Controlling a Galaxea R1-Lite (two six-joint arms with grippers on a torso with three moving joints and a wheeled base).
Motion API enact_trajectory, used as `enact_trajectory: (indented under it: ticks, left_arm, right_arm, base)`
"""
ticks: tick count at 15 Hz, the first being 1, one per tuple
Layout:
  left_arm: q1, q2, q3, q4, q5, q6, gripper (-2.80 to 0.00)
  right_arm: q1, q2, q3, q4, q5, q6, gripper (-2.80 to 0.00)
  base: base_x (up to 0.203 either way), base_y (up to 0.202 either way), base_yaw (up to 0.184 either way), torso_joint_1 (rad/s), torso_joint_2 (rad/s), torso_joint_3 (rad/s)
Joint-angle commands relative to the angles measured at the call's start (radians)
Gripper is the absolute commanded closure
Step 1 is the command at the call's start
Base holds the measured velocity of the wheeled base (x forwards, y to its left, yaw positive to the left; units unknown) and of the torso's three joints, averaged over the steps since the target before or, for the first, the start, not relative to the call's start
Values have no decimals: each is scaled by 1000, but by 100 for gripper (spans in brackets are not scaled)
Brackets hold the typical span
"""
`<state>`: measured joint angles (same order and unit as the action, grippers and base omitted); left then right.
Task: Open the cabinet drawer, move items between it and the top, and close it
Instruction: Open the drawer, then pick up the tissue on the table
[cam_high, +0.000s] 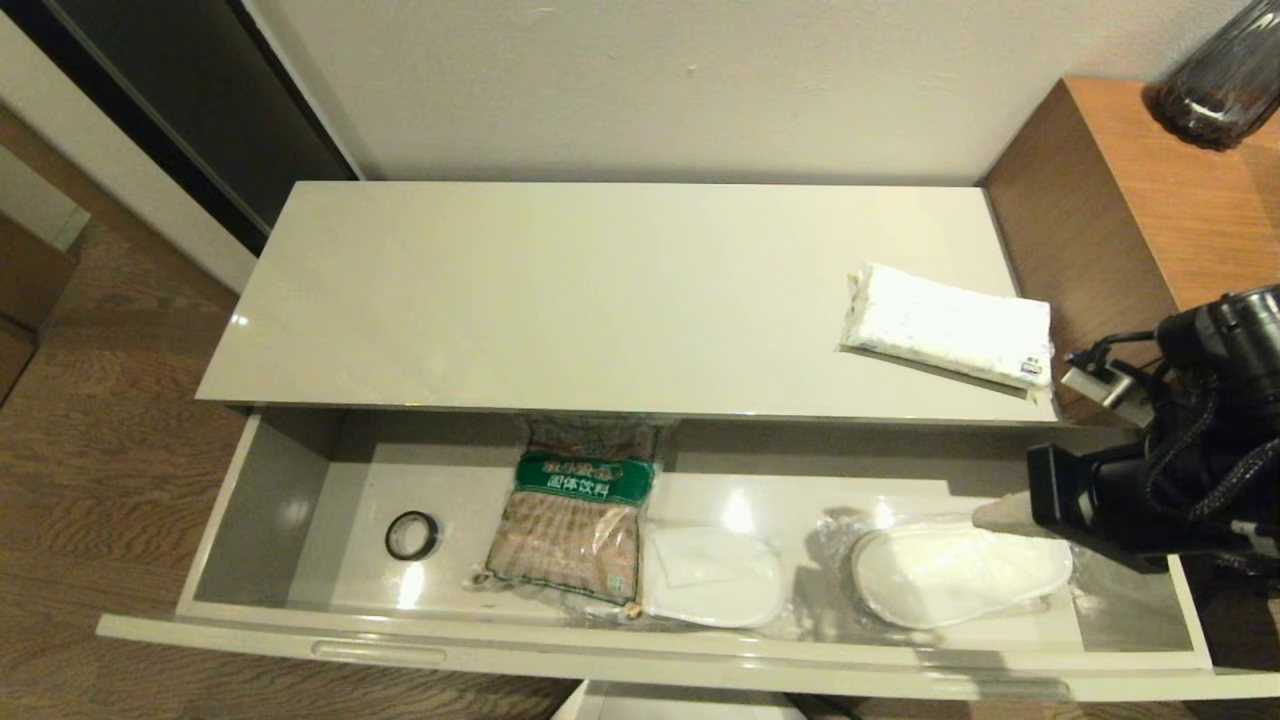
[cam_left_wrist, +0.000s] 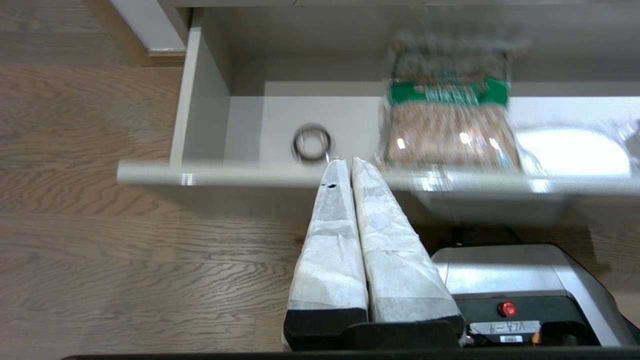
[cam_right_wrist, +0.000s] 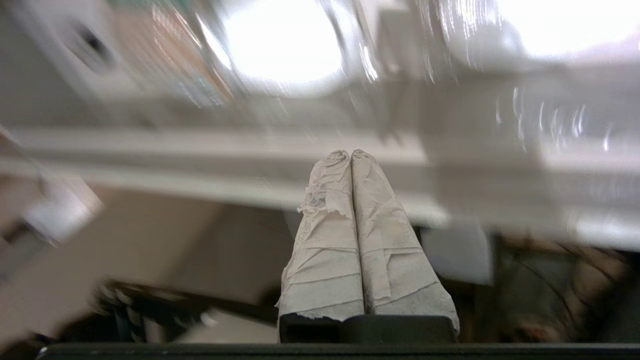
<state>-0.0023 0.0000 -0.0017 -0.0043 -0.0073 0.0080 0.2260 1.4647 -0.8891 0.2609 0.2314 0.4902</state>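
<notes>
So your drawer (cam_high: 300, 520) is mostly pulled out, and the tissue pack (cam_high: 948, 325) sits on the top (cam_high: 560, 290) above the drawer's right end, close to the top's front edge. Looks like you're still on the opening step: the right gripper (cam_high: 990, 515) hangs over the drawer's right end, fingers pressed together and holding nothing, tip just above the right slipper (cam_high: 955, 575). The other slipper (cam_high: 712, 575) lies mid-drawer, touching the brown packet (cam_high: 575, 520); the tape roll (cam_high: 412, 535) is further left. You'd need to spread those fingers before dropping onto the plastic. Watch the top's overhang and the drawer's right wall; lifting toward you looks roomiest. The left gripper (cam_left_wrist: 345, 162) is parked below the drawer front, closed, empty.
</notes>
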Motion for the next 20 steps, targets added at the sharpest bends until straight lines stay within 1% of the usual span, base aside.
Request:
enact_trajectory:
  ticks: [1,2,4,5,6,8,9,10,12,14,15,17,20]
  left_arm:
    - [-1,0,0,0,0,0,0]
    - [-1,0,0,0,0,0,0]
    - [-1,2,0,0,0,0,0]
    - [-1,0,0,0,0,0,0]
    - [-1,0,0,0,0,-2,0]
    - [-1,0,0,0,0,0,0]
    - [-1,1,0,0,0,0,0]
    - [-1,0,0,0,0,0,0]
    - [-1,1,0,0,0,0,0]
    - [-1,0,1,0,0,0,0]
    - [-1,0,2,0,0,0,0]
    - [-1,0,0,0,0,0,0]
    - [-1,1,0,0,0,0,0]
  right_arm:
    - [-6,15,-91,-4,-41,72,0]
    - [-6,43,-108,-8,-95,89,0]
    - [-5,81,-154,-8,-209,51,0]
    - [-5,84,-165,-4,-231,38,0]
    - [-5,85,-203,-2,-287,27,0]
    - [-3,92,-289,-15,-448,-31,0]
    - [5,103,-311,-49,-505,-67,0]
    - [18,119,-312,-94,-540,-96,0]
    - [52,162,-273,-180,-649,-156,0]
    - [75,211,-213,-332,-741,-221,0]
    - [82,229,-164,-421,-756,-261,0]
    - [89,279,-73,-627,-784,-373,0]
    - [97,395,-42,-880,-897,-471,0]
  base:
    - [0,0,0,0,0,0]
    - [0,0,0,0,0,0]
    - [0,0,0,0,0,0]
    - [0,0,0,0,0,0]
    - [0,0,0,0,0,0]
    - [0,0,0,0,0,0]
    - [0,0,0,0,0,0]
    - [0,0,0,0,0,0]
    - [0,0,0,0,0,0]
    - [0,0,0,0,0,0]
    - [0,0,0,0,0,0]
    - [0,0,0,0,0,0]
    - [0,0,0,0,0,0]
